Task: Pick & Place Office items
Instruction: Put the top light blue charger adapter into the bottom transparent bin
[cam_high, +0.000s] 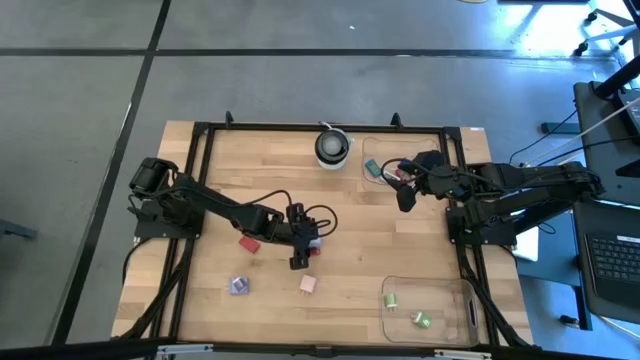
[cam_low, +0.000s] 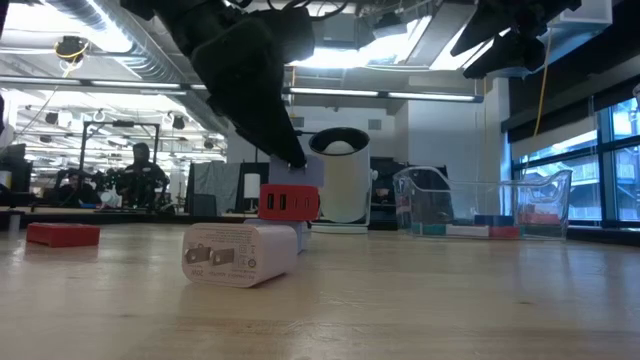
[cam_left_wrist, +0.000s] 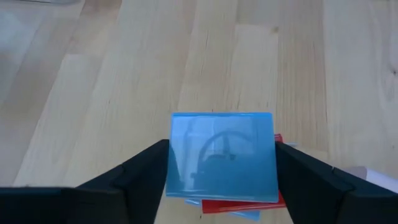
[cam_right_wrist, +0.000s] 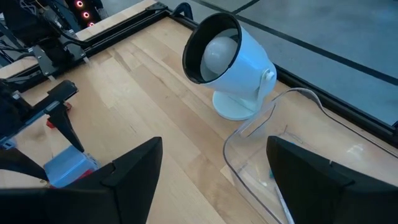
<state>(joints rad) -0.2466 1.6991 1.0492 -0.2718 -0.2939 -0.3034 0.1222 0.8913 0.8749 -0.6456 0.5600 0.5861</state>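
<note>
Blue plastic fills the gap between my left tool's two dark fingers: a flat blue piece clamped by its opposite edges, with a red piece directly under it. I hold it by the sides so the broad face stays level, which I judge will let it go down flat wherever it is placed. From above, this tool sits mid-desk, near the pink piece, the lilac piece and the red block lying loose on the wooden desk.

My right tool hangs spread wide and empty above the rim of the far clear tray, beside the round white-and-black object. I take that as readiness to reach into the tray. The near tray already has two green pieces in it.

Whether the red piece is in my left grip too, or only lying beneath the blue one, I cannot tell; its lower part is cut off. From desk height, a white plug adapter blocks much of the view, and the red piece with slots behind it is just below my arm. The far tray's contents are small coloured slivers, hard to name.
</note>
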